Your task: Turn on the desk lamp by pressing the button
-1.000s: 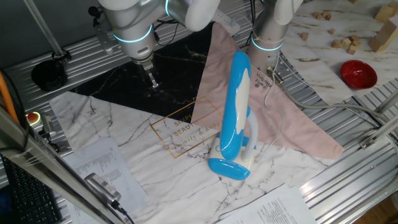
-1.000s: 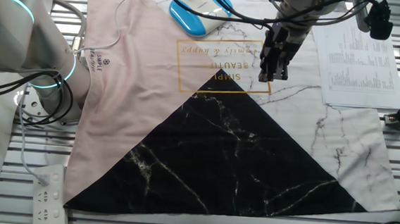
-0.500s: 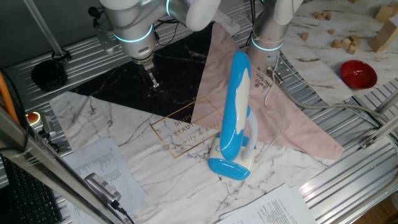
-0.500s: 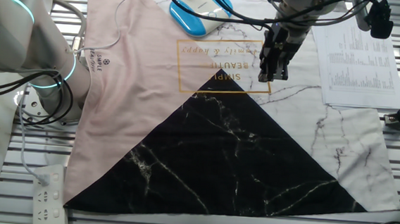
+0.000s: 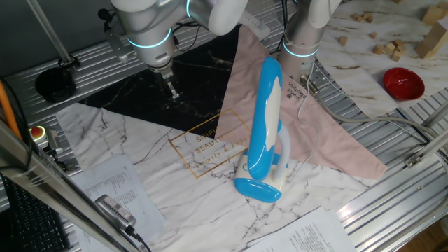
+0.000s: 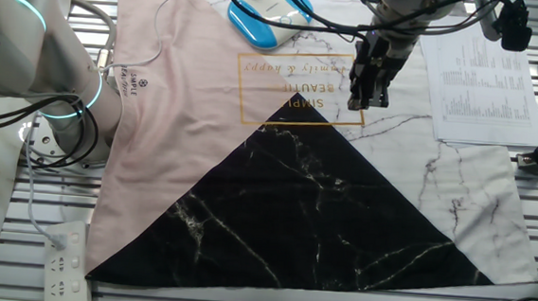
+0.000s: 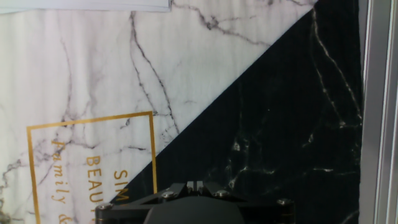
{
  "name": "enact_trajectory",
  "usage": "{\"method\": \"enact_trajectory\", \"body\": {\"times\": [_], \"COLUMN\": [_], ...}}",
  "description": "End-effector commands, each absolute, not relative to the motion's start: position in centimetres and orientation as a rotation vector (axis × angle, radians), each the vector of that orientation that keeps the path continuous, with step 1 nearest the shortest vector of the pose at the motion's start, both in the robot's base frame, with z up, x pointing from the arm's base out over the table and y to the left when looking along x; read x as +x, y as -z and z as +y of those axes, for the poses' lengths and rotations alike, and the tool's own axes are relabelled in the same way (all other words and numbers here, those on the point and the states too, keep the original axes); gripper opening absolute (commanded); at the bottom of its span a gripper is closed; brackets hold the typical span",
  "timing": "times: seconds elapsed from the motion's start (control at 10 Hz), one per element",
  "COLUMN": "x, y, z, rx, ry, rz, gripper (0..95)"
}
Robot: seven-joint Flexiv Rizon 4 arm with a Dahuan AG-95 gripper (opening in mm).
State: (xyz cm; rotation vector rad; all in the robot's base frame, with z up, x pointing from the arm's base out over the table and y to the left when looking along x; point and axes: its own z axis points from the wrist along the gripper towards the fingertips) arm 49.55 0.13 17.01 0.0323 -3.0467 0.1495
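Note:
The desk lamp [image 5: 266, 119] stands on the marble mat, its long sky-blue head leaning over a white arm and an oval blue foot [image 5: 257, 189]. In the other fixed view only the foot [image 6: 254, 24] and a bit of the arm show at the top edge. I cannot make out the button in any view. My gripper [image 5: 171, 89] hangs above the line where the black and white marble meet, well to the left of the lamp and apart from it. The hand view shows my fingertips [image 7: 194, 185] touching each other, shut on nothing.
A pink cloth [image 5: 280, 105] lies under and behind the lamp. A second arm's base [image 5: 302, 42] stands behind it, with a cable trailing. A red bowl [image 5: 403, 82] and wooden blocks [image 5: 392, 47] sit at the far right. Printed papers [image 5: 112, 189] lie at the front left.

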Motion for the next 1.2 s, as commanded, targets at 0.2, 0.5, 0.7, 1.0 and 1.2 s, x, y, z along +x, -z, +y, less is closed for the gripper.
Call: {"method": "enact_trajectory", "body": {"times": [0.2,0.5,0.7,1.0,1.2], "x": [49.53,49.53,49.54,49.53,49.53], "y": [-17.03,-17.03,-17.03,-17.03,-17.03], "z": [0.13,0.13,0.14,0.14,0.14], "rx": [0.037,0.069,0.11,0.225,0.172], "ry": [-0.139,-0.138,-0.138,-0.13,-0.126], "rz": [-3.059,-3.052,-3.049,-3.038,-3.037], "gripper": [0.0,0.0,0.0,0.0,0.0]}}
